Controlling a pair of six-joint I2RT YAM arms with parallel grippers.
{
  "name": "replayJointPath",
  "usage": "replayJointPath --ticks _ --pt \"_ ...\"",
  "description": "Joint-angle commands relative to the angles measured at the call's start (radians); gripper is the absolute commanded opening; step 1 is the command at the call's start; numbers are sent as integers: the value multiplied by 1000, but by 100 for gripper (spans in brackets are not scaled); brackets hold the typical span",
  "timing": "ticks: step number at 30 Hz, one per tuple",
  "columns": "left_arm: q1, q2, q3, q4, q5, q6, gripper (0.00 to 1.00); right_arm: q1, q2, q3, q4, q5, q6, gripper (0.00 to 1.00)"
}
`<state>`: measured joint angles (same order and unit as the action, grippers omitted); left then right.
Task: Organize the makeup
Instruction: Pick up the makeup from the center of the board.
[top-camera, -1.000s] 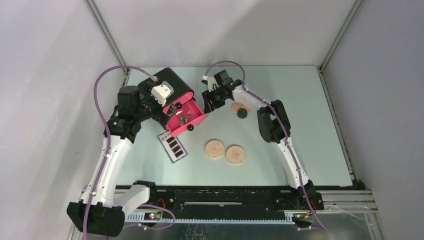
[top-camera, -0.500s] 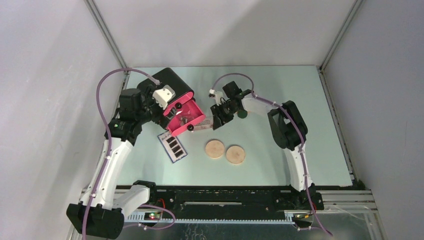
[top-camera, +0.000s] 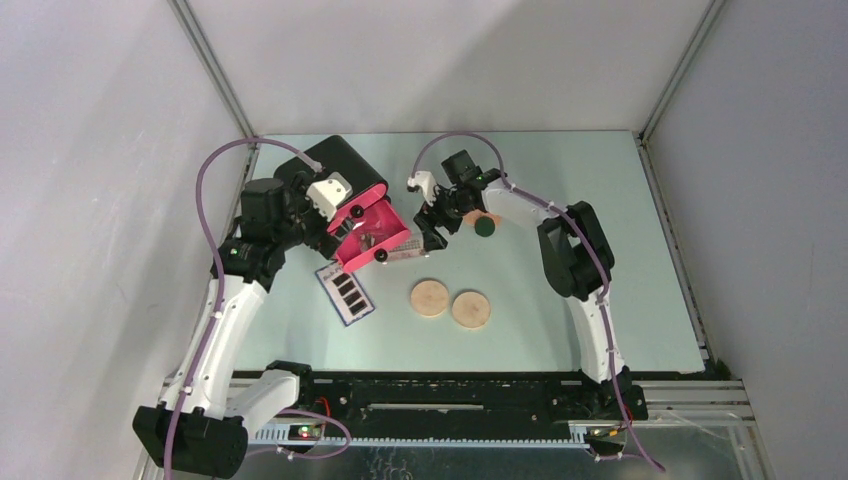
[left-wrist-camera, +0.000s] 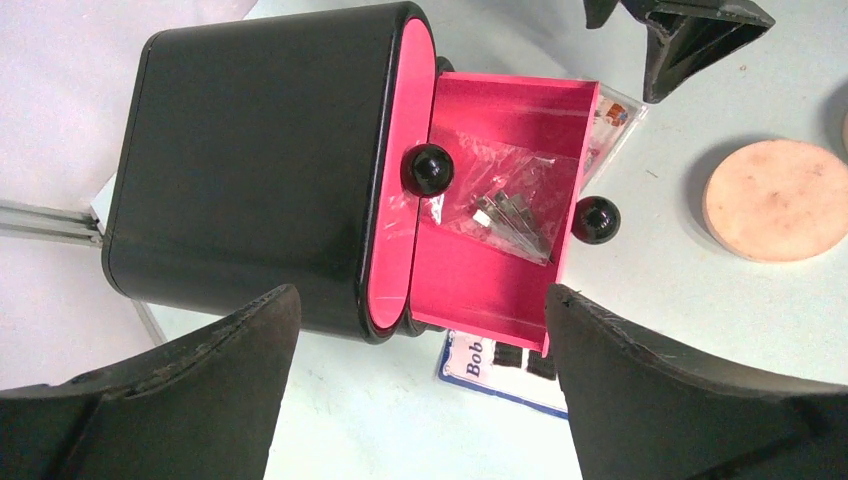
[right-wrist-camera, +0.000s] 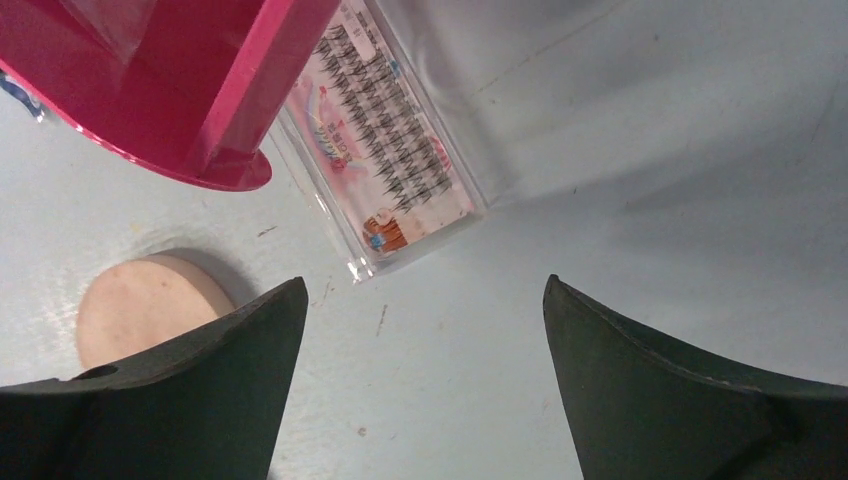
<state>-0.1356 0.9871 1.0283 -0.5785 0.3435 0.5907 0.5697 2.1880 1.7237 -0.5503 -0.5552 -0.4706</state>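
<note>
Here, right claw (right-wrist-camera: 420, 300) wide over packet (right-wrist-camera: 385, 140), beside drawer edge (right-wrist-camera: 270, 80)

Resting on pale table (top-camera: 600, 250): black box (top-camera: 340, 170) at far left; palette (top-camera: 346, 294) just before box; packet (top-camera: 405, 252) beside box; discs (top-camera: 430, 298) (top-camera: 470, 309) front-right of box; green round (top-camera: 485, 228), peach round (top-camera: 491, 216) right of box.

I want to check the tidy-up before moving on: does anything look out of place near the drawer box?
Yes. The clear false-lash case lies flat on the table, with one end tucked under the open pink drawer instead of inside it. Nothing looks spilled or broken.
</note>
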Motion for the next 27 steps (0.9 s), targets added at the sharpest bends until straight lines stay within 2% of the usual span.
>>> replayJointPath --ticks 1,12,27 --pt "-6 -27 -19 25 -17 22 97 -7 37 75 -74 -56 -172 98" --pt "-6 -31 -46 65 -87 59 99 22 87 138 -170 -122 -290 100" --pt "-6 -33 -61 68 -128 93 100 90 185 257 -220 31 -264 100"
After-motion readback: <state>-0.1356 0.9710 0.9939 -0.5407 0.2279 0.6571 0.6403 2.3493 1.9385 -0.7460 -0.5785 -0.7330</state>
